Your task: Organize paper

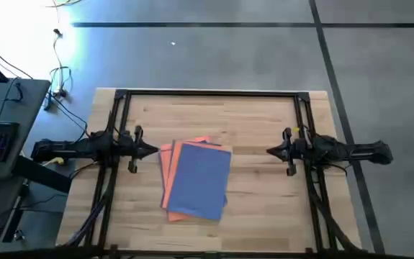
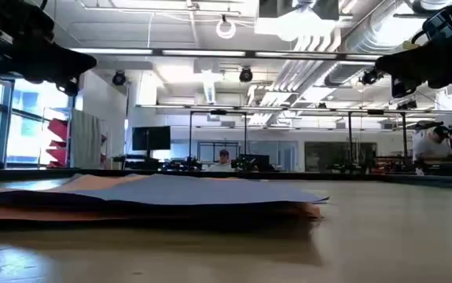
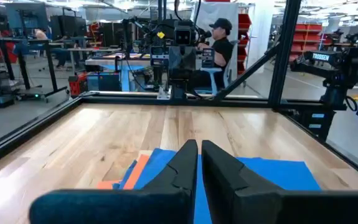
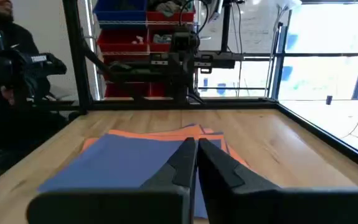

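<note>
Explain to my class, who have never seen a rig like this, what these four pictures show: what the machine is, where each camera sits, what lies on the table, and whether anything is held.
The machine is a robot with two dark arms mounted at a wooden table, each ending in a two-finger gripper. One picture looks straight down from above: the left gripper and the right gripper face each other across the table, raised above it. Another camera sits at table height and looks level across the surface into the workshop behind. The last two cameras ride on the wrists, each looking forward past its own fingers, which are shut. Between the arms lies a loose stack of paper: a blue sheet on top, with orange sheets fanned out beneath it. Nothing is held; neither gripper touches the paper.
</note>
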You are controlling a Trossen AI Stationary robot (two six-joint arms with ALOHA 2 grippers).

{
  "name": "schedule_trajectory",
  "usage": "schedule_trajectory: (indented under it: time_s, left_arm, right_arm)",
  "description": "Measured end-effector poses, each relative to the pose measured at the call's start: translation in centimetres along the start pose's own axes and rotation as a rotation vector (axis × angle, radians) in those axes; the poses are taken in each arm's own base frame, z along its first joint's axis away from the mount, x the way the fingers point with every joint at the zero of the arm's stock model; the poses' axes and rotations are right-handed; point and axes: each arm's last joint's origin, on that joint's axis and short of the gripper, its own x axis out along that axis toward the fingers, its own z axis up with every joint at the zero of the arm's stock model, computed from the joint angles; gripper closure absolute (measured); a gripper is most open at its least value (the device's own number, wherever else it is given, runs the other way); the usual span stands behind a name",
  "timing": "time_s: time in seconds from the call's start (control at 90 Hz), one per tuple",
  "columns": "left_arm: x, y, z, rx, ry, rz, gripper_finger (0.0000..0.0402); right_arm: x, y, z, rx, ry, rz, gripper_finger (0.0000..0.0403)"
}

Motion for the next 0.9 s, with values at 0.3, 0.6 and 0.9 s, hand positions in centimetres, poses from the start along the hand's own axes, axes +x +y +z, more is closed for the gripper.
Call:
schedule_trajectory:
  time_s: [0.3, 0.6, 0.9]
  left_arm:
    - [0.0, 0.0, 0.0, 0.0, 0.0, 0.0, 0.0401]
    - [0.0, 0.0, 0.0, 0.0, 0.0, 0.0, 0.0401]
    - [0.0, 0.0, 0.0, -0.023, 0.0, 0.0, 0.0401]
  right_arm:
    - [0.0, 0.0, 0.0, 0.0, 0.0, 0.0, 0.0402]
    - [0.0, 0.0, 0.0, 0.0, 0.0, 0.0, 0.0402]
    - [-0.02, -0.37, 0.35, -0.318, -0.018, -0.108, 0.0402]
